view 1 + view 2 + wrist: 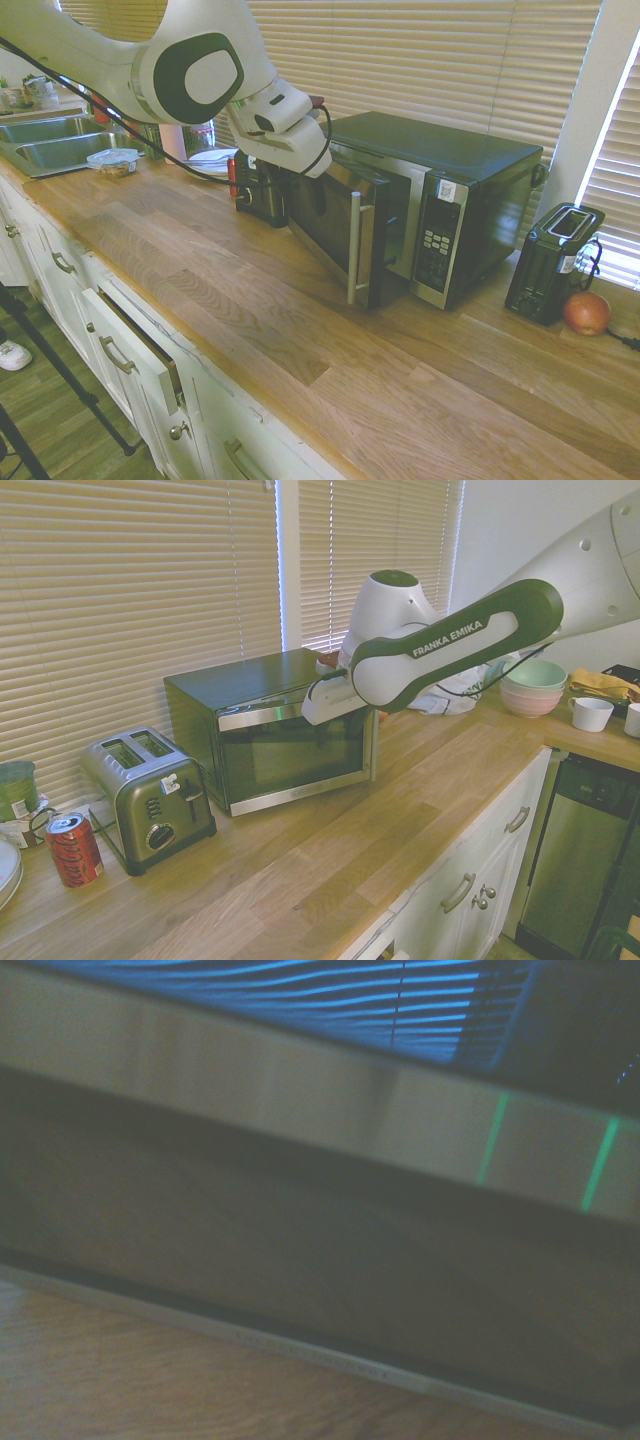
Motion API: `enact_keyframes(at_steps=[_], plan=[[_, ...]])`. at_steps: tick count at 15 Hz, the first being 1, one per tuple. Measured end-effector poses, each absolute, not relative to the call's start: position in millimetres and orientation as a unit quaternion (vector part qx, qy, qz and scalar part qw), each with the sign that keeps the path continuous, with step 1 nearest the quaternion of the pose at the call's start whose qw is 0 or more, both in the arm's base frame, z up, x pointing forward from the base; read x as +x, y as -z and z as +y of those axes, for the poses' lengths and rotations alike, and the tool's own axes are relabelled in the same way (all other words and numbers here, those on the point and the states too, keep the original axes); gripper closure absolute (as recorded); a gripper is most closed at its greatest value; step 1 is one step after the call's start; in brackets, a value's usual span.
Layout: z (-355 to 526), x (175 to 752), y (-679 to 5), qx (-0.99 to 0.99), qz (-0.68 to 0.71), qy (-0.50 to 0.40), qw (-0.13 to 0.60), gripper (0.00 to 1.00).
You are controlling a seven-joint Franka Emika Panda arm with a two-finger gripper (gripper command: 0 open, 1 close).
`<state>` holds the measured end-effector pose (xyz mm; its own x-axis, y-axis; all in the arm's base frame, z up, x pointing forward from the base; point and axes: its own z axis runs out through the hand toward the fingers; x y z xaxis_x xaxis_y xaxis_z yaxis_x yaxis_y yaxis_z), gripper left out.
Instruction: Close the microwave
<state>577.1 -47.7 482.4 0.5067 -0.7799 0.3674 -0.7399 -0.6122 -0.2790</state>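
Note:
The microwave stands on the wooden counter, black on top with a steel front and a keypad on its right. Its dark glass door hangs slightly ajar, the silver bar handle standing out from the body. My gripper is at the door's upper part, close against its outer face near the hinge side. In the second exterior view the arm covers my gripper in front of the microwave door. The wrist view is filled by the door's steel band and dark glass.
A black toaster and an orange fruit sit right of the microwave. A silver toaster and a red can sit on its other side. Stacked bowls and a mug are further along; a sink is at the counter's end.

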Motion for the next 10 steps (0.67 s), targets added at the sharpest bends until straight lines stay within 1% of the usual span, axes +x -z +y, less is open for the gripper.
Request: enact_keyframes(at_steps=[6, 10], plan=[[-82, 620, -483, -0.853, 0.463, 0.238, 0.035, 0.0], [-89, 655, -487, -0.85, 0.465, 0.246, 0.037, 0.0]])
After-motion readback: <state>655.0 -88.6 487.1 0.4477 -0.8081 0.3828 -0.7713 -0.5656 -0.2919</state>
